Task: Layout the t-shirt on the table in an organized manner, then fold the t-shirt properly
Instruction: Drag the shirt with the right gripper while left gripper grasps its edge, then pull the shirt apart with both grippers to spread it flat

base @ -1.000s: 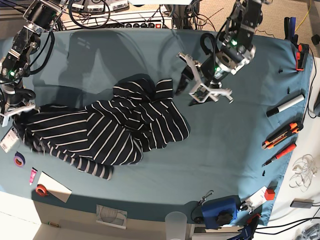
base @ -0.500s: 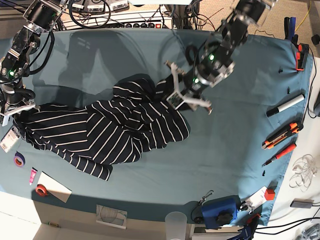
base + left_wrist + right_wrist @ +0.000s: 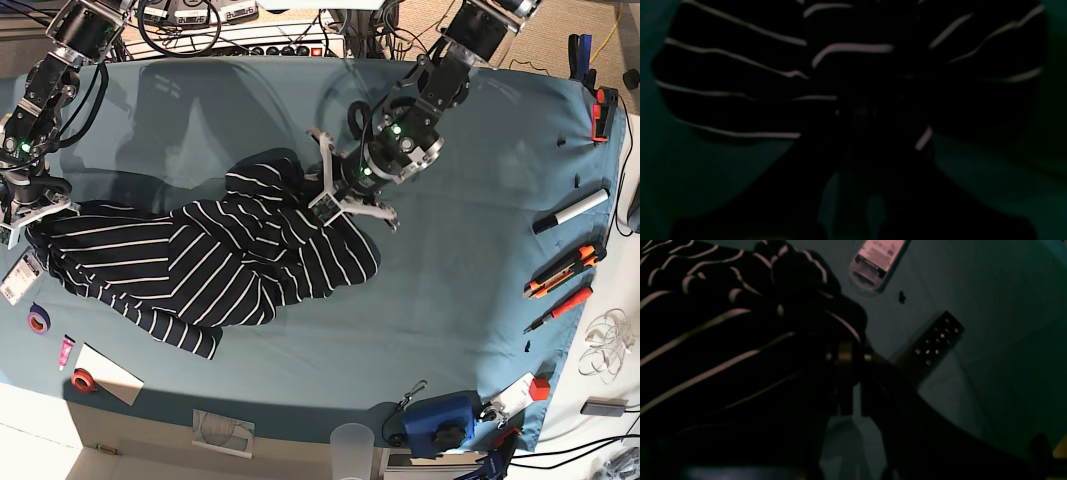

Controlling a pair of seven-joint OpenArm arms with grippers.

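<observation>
The t-shirt [image 3: 210, 255] lay bunched mid-left on the table [image 3: 450, 300], not yet spread, no fold. Right gripper [image 3: 25, 210] pinched its left edge; left gripper [image 3: 335, 195] fingers together on its right bunch.

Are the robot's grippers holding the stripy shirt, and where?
Yes. The right gripper pinches the dark navy white-striped fabric t-shirt at its far end by the table edge; the left gripper has shut on the bunched part at the opposite end.
</observation>
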